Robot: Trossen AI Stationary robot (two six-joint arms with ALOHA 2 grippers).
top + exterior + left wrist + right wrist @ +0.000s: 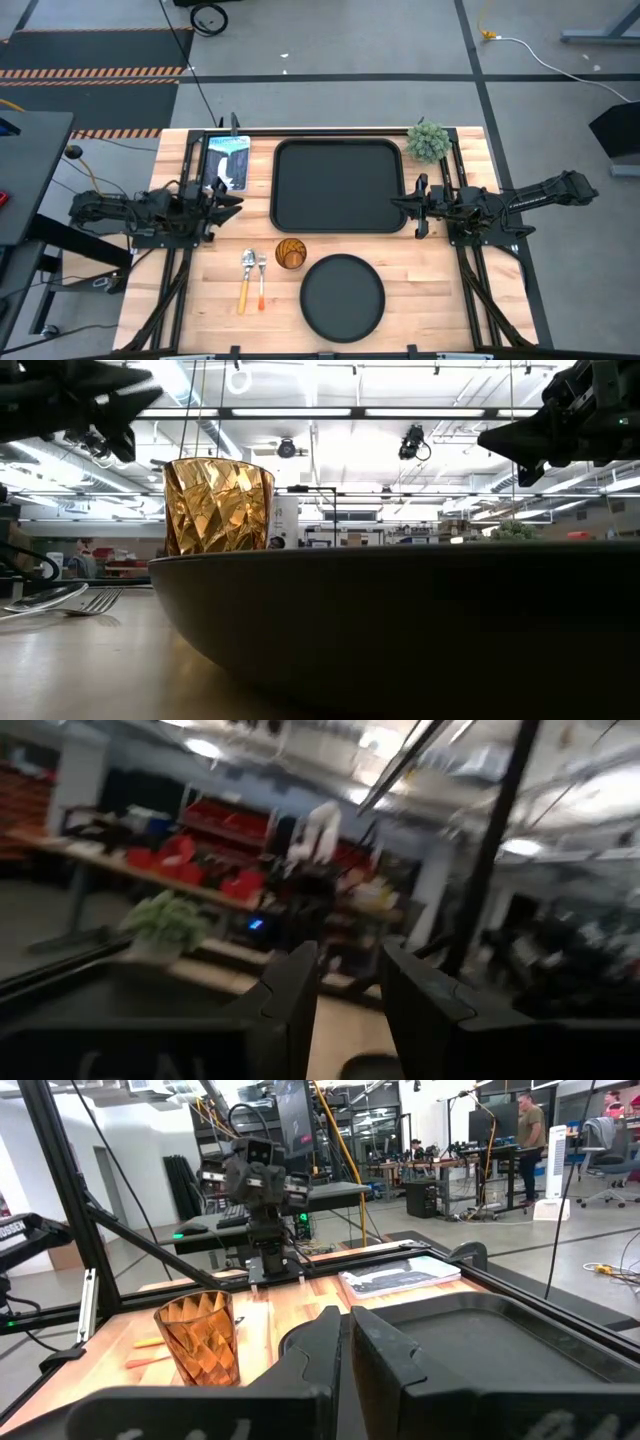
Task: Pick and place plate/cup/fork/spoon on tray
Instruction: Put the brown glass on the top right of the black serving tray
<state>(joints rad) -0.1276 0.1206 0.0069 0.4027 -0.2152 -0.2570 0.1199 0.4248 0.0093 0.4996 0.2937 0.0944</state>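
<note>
The black rectangular tray (340, 185) lies at the table's far middle. The round black plate (342, 297) lies near the front edge and fills the low view (400, 620). The amber cup (290, 253) stands upright on the table to the plate's far left; it also shows in the low view (218, 505) and the right wrist view (198, 1338). The spoon (247, 275) and the fork (261, 282) lie side by side on the table, left of the cup. My left gripper (236, 201) hovers left of the tray, open and empty. My right gripper (402, 204) hovers over the tray's right edge, shut and empty.
A small potted plant (428, 141) stands at the tray's far right corner. A blue-and-white flat packet (228, 160) lies at the tray's far left. Dark frame rails run along both sides of the table. People show far off in the room (528, 1125).
</note>
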